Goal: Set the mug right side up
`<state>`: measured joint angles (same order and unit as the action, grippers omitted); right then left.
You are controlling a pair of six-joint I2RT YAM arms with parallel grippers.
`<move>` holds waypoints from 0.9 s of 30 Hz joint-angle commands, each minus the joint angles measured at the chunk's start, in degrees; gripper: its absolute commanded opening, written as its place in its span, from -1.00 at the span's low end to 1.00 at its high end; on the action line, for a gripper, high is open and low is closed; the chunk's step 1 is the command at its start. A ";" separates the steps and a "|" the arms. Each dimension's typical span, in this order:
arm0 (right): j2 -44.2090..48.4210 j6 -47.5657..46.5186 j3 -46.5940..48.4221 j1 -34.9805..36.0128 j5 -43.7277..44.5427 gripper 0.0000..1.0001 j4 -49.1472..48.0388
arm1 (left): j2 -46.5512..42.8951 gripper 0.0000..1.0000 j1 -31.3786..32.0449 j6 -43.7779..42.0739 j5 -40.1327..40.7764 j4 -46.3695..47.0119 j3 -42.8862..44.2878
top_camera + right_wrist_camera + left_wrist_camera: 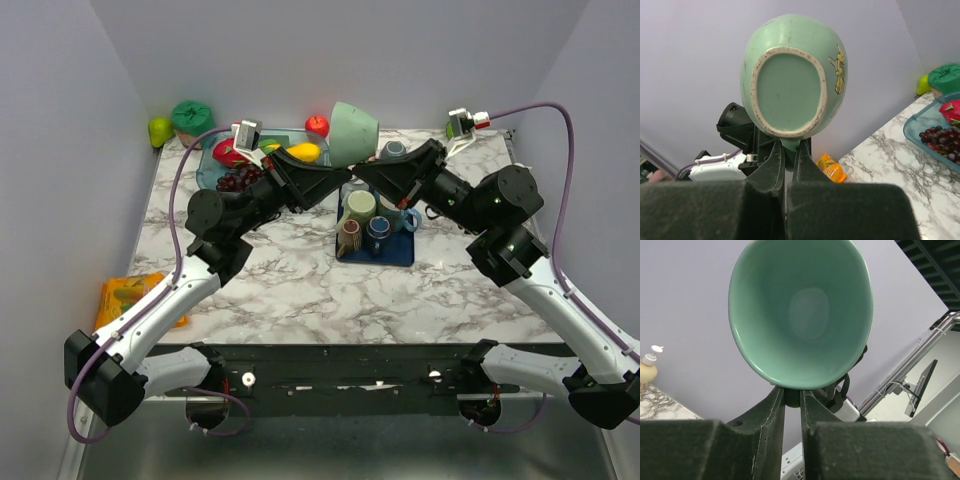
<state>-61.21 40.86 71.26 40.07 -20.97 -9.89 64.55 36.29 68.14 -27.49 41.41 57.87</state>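
The mint-green glazed ceramic mug (353, 133) is in the air above the upper middle of the frame, clear of the marble counter (300, 285). It lies on its side between the two arms. Its mouth faces the left wrist camera and its unglazed base ring faces the right wrist camera.

The right gripper (789, 150) has its jaws closed on a green nub at the mug's underside, probably the handle. The left gripper (792, 396) has its jaws drawn almost together just below the rim. Whether they pinch anything, I cannot tell.

The mug is likely stiff, fairly heavy for its size, slick with glaze and breakable if dropped. The flared wall gives narrow jaws no flat to bite on, so the handle or the rim looks like the safest hold. A handle grip may let the mug swing.

Below it, the dark blue rectangular tray (398, 256) holds a pale green mug (360, 205), a brown striped cup (350, 236) and a blue cup (379, 229), all mouth down. At upper left, the clear blue dish (208, 172) holds dark grapes (237, 180), a yellow fruit (305, 152) and a red fruit (228, 152).
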 commanded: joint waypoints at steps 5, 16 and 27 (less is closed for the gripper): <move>-0.31 -2.36 -1.74 3.69 -0.22 -0.99 -3.56 | 1.54 -0.46 0.80 -1.43 3.93 -0.71 3.92; -0.84 -3.60 -3.68 5.10 2.42 -0.99 -1.89 | 1.89 -0.93 0.97 -0.73 5.60 1.66 3.75; 2.32 -3.07 -7.28 5.01 14.98 -0.69 5.66 | -3.20 -1.00 0.97 -11.96 12.01 -13.53 4.36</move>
<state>-59.92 38.39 66.76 43.81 -9.76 -12.64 64.60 37.01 63.66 -23.05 34.22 59.66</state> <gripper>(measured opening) 0.097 0.176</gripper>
